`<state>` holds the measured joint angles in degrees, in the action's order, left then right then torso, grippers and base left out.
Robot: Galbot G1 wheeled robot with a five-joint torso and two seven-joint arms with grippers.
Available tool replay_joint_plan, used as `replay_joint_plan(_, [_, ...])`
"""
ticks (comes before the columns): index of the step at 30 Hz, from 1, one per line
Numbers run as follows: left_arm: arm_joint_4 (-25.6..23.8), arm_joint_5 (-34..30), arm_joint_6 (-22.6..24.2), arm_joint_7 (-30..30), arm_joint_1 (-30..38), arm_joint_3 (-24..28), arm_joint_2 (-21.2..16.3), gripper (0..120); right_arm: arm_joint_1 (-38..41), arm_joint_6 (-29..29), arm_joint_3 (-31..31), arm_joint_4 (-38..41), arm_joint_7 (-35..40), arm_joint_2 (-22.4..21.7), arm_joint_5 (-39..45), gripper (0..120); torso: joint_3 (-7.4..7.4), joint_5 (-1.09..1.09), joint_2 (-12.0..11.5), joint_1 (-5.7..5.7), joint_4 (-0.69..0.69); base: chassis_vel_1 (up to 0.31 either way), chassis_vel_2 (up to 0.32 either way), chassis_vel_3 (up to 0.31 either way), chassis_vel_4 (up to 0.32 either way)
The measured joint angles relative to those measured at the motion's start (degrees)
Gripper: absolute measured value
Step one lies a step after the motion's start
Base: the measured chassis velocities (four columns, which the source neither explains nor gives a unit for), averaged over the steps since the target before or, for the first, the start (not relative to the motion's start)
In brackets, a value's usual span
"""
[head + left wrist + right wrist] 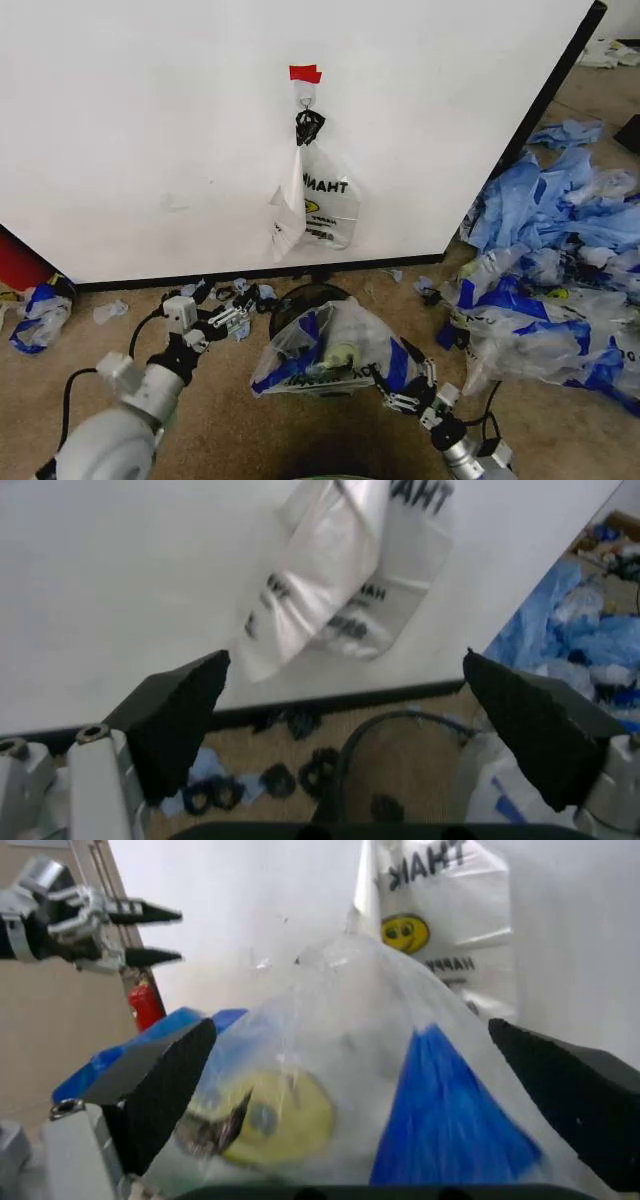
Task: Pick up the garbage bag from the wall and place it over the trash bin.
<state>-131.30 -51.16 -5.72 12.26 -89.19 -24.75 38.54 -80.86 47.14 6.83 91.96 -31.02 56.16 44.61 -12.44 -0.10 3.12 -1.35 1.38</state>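
Note:
The garbage bag (330, 350), see-through with blue patches and a yellow smiley, lies draped over the trash bin (305, 295); the bin's black rim pokes out behind it, close to the wall (150, 130). My left gripper (235, 312) hangs open just left of the bin, its fingers (180, 720) spread wide and facing the wall (120, 570). My right gripper (405, 372) is open at the bag's right side. In the right wrist view its fingers (160, 1095) stand far apart, with the bag (330, 1095) bulging between and ahead of them.
A clear bag with black lettering (315, 205) hangs from the hook under red tape (305, 73). Heaped blue and clear bags (560, 250) cover the floor on the right. A small bag (40, 315) and scraps lie along the wall's base.

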Motion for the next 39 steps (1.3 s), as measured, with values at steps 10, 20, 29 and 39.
replay_joint_plan(10, [6.4, -19.6, 5.4, -0.6, 11.6, 6.8, -11.7, 91, 7.3, 0.0, -8.2, -0.6, 7.5, -0.4, -2.9, 100, 0.0, 0.08, 0.0, 0.0, 0.0, 0.0, 0.0, 0.0, 0.0])
replay_joint_plan(20, [11.2, -24.0, 6.4, 0.3, 27.3, 23.9, -11.4, 91, 5.8, 0.0, -6.7, 0.9, 8.7, -1.1, -3.8, 100, 0.0, 0.02, 0.0, 0.0, -0.04, 0.0, 0.0, 0.0, 0.0])
replay_joint_plan(29, [13.5, -25.9, 6.8, 0.6, 36.2, 31.6, -10.9, 81, 4.4, 0.0, -4.6, 2.0, 9.0, -1.9, -3.8, 100, 0.01, 0.03, 0.0, 0.0, -0.02, 0.0, 0.0, 0.0, 0.0])
replay_joint_plan(39, [16.9, -29.9, 7.4, 4.1, 49.9, 48.0, -7.9, 80, 3.5, 0.0, -1.6, 3.6, 10.0, -2.9, -3.3, 100, 0.01, 0.04, 0.0, 0.0, -0.03, 0.0, 0.0, 0.0, 0.0])
